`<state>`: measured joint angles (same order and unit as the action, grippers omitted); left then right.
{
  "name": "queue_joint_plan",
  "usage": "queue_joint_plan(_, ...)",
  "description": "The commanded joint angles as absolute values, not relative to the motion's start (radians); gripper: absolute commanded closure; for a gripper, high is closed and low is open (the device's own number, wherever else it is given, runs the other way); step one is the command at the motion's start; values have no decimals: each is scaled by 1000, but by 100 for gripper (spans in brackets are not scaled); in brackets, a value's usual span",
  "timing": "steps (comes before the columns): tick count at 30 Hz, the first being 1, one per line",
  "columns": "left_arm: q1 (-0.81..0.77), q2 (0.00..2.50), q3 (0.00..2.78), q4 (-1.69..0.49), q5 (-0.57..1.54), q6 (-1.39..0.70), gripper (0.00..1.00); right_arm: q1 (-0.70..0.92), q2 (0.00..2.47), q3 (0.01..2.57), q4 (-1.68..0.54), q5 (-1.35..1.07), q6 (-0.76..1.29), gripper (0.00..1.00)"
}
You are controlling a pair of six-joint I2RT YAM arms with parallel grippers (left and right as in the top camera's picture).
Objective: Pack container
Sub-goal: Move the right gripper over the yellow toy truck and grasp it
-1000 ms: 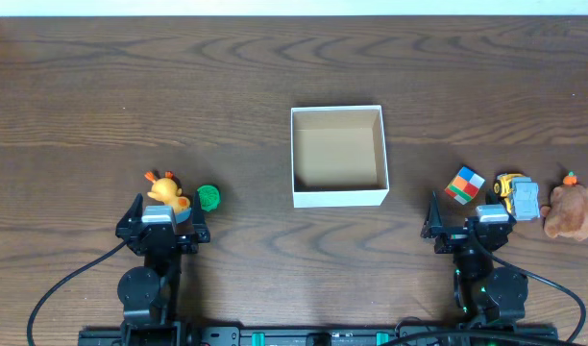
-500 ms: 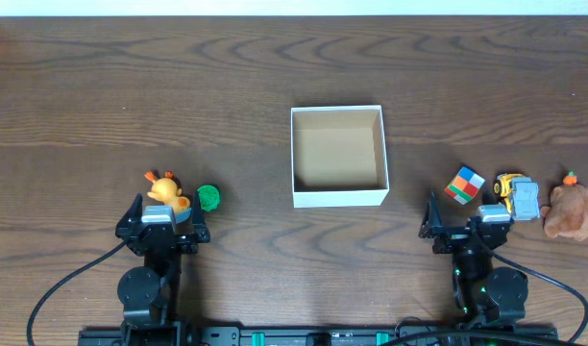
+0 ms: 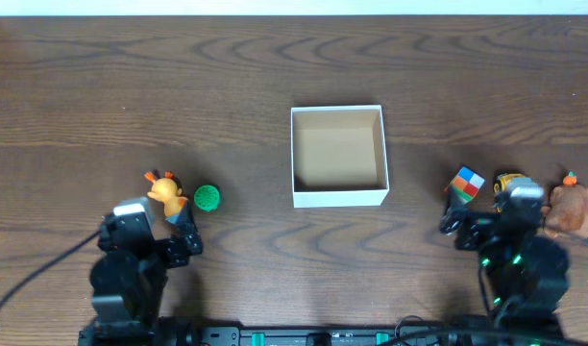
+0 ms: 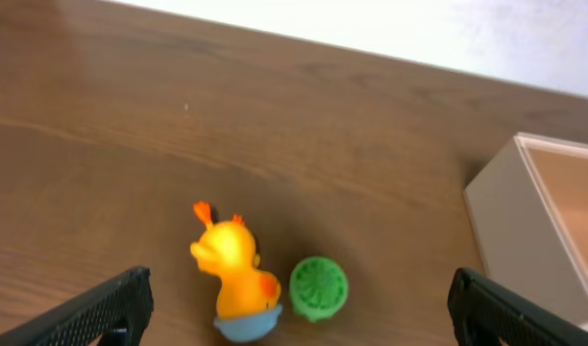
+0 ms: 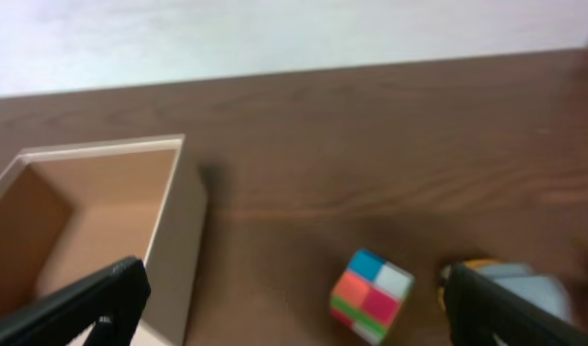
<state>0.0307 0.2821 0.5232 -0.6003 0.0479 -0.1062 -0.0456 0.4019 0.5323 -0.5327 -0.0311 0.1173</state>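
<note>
Container [image 3: 339, 198] mid-bench [image 3: 227, 77], upright, brown floor showing. L claw [image 4: 299, 281] spread wide, holding nothing; orange duck [image 4: 234, 274] and green ball [image 4: 319, 286] side by side ahead, left of container. R claw [image 5: 294, 272] wide too, nothing held; colour cube [image 5: 371, 293] ahead, right of container. Yellow-grey toy [image 3: 515, 187] and brown plush [image 3: 570, 207] further right.

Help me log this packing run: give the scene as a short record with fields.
container: white-walled cardboard box, middle of the overhead view, nothing inside
left of container: orange duck toy beside green ball
right of container: multicoloured cube, yellow-grey toy, brown plush
left gripper: open, holding nothing, duck and ball ahead
right gripper: open, holding nothing, cube ahead
packed so far: none
</note>
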Motion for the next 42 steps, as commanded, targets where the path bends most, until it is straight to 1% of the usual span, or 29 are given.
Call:
queue_joint_plan(1, 28, 432, 677, -690, 40, -121, 2, -126, 590, 727, -659, -77, 37, 1)
queue_joint_plan(4, 28, 552, 788, -783, 40, -121, 2, -212, 797, 928, -859, -156, -74, 1)
queue_joint_plan(7, 28, 633, 844, -815, 41, -121, 2, -313, 1019, 1147, -1075, -174, -124, 1)
queue_joint_plan(10, 28, 673, 849, -815, 40, -121, 2, -377, 1186, 1302, -1205, -185, -160, 1)
queue_joint_plan(12, 28, 686, 849, -815, 40, -121, 2, -403, 1275, 1374, -1255, -111, -160, 1)
queue_joint_plan(13, 28, 691, 849, -815, 40, -121, 2, -412, 1319, 1405, -1267, -55, -159, 1)
queue_joint_plan(16, 28, 693, 849, -815, 40, -121, 2, -421, 1386, 1448, -1264, 9, -159, 1)
queue_joint_plan(18, 28, 693, 849, -815, 40, -121, 2, -421, 1404, 1450, -1265, 3, -193, 1)
queue_joint_plan(20, 28, 693, 849, -815, 40, -121, 2, -421, 1425, 1450, -1244, 2, -295, 1)
queue_joint_plan(23, 28, 693, 849, -814, 40, -121, 2, -421, 1468, 1450, -1234, -26, -385, 1)
queue_joint_plan(28, 29, 693, 849, -814, 28, -121, 2, -421, 1580, 1443, -1221, -35, -437, 1)
queue_joint_plan(37, 28, 693, 849, -814, 10, -121, 2, -433, 1795, 1426, -1165, -34, -435, 1)
queue_joint_plan(42, 28, 693, 849, -814, 10, -121, 2, -453, 1865, 1419, -1164, -32, -404, 1)
